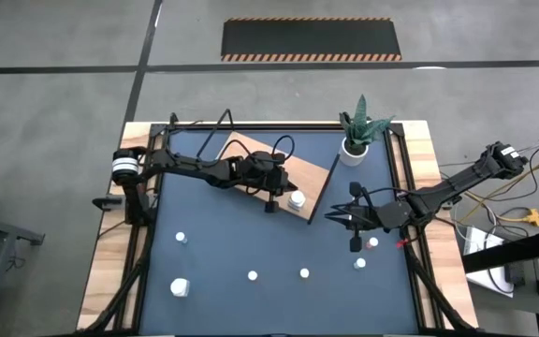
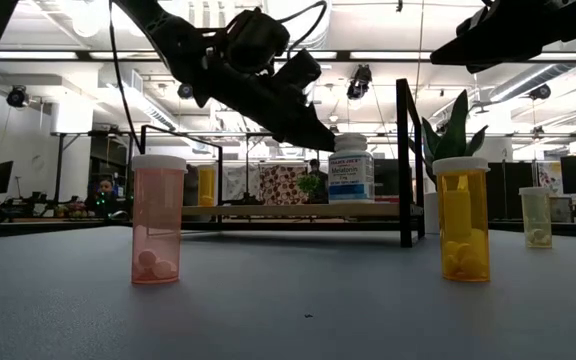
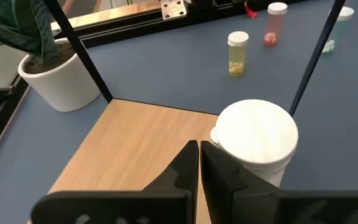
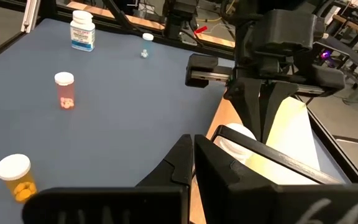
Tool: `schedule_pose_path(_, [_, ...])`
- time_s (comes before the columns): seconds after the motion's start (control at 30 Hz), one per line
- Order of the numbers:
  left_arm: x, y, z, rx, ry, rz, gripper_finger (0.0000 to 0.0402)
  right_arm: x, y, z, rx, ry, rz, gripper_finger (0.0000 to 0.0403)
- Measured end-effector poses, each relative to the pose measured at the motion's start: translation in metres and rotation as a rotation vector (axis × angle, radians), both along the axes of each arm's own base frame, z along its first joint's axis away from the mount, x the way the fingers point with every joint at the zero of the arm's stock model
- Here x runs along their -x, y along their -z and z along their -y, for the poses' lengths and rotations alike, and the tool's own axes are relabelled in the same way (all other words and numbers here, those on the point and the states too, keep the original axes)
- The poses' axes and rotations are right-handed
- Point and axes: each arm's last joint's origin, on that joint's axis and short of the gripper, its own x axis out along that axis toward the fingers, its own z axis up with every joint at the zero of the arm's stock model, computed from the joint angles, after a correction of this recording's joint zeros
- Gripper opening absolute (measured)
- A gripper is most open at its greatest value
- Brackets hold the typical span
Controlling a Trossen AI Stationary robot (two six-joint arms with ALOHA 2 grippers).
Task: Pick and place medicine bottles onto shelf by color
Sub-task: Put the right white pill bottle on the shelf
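A white medicine bottle point(image 1: 296, 198) with a blue label point(image 2: 351, 175) stands upright on the light-brown shelf board point(image 1: 313, 176). My left gripper point(image 1: 271, 194) hangs over the board, shut, its fingertips point(image 3: 199, 154) close beside that bottle's white cap point(image 3: 257, 134). My right gripper point(image 1: 354, 234) hovers shut point(image 4: 193, 152) over the blue tabletop, near a pink bottle point(image 1: 373, 242) and a yellowish one point(image 1: 359, 264). More small bottles point(image 1: 252, 276) point(image 1: 304, 273) point(image 1: 182, 238) and a bigger white bottle point(image 1: 180, 286) stand on the table. My left gripper's shut fingers point(image 3: 219, 171) point down at the shelf board right beside the white bottle's side point(image 3: 219, 138). I cannot tell whether they touch it. The bottle stands upright on the board.
A white pot with a green plant point(image 1: 354, 142) stands at the table's far right, beside the shelf's black frame point(image 2: 404, 165). In the low view a pink bottle point(image 2: 158, 220) and an orange one point(image 2: 463, 218) stand nearest. Wooden borders point(image 1: 110, 271) flank the tabletop.
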Motion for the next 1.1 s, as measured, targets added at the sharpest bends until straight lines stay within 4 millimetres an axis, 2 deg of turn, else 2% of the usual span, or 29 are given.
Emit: schedule_pose_path(1.1, [0.0012,-0.0019,0.0060,0.075,-0.021,-0.019,0.0000,0.0008,0.0020,0.0003,0.004,0.002,-0.021,0.0009])
